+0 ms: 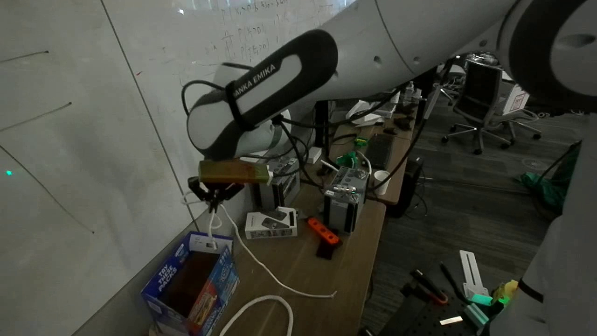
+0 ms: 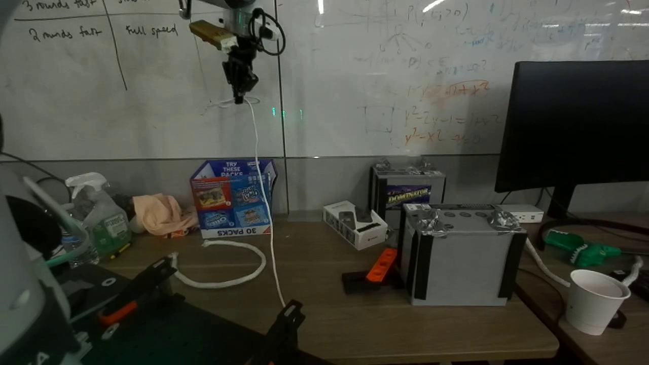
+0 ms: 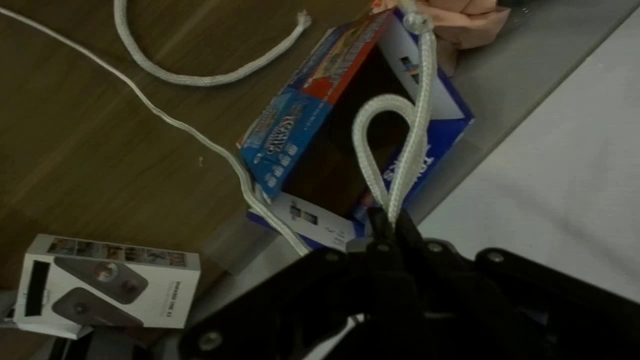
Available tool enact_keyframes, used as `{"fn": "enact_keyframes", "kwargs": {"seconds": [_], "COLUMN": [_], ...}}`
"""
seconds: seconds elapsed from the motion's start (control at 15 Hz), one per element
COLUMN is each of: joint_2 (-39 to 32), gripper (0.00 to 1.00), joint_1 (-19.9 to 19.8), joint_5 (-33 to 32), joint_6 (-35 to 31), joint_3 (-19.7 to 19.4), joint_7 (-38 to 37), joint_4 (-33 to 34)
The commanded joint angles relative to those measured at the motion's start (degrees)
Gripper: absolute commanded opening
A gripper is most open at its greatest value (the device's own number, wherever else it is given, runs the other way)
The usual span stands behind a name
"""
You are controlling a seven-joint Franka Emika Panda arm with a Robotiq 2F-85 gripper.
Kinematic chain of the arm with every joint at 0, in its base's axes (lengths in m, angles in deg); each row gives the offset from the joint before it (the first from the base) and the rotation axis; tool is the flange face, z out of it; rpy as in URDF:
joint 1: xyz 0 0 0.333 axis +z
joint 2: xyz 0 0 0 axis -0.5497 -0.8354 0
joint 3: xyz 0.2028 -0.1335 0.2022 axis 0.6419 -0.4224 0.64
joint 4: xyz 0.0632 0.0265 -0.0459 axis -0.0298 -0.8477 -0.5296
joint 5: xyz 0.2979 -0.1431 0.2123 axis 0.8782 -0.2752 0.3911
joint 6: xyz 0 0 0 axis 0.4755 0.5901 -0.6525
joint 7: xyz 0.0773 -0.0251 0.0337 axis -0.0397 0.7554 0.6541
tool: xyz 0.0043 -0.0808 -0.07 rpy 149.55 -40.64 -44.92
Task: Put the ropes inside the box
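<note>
Rope (image 3: 423, 85) pinched by claw (image 3: 390, 223), jaws clamped tight on it; loop juts to 12 o'clock in wrist view, box (image 3: 285, 132) approx 11. Tail (image 1: 312, 295) runs to approx 4 o'clock, in an exterior view. 2nd rope (image 3: 200, 80) curved on tabletop (image 3: 75, 150), approx 10 from claw.

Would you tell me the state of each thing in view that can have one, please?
Blue box: open at the top
Thinner rope: looped, gripped, its long tail hanging
Gripper: shut on that rope
Thicker rope: lying curved on the table, outside the box
Monitor: screen dark
Paper cup: upright, contents unclear
Spray bottle: upright
White carton: lying flat
</note>
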Motion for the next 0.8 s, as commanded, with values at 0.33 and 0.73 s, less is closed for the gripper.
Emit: {"fn": "enact_keyframes", "kwargs": {"seconds": [0.33, 0.73], "joint_2": [-6.1, -16.8], "gripper": [0.05, 0.05], "joint_1": [3.4, 0.5], "joint_5": [-2.2, 4.6], "joint_6": [7.4, 10.4], "joint_3": [2.1, 3.0], "joint_7": [-3.3, 4.8], "joint_4": [16.7, 21.8]}}
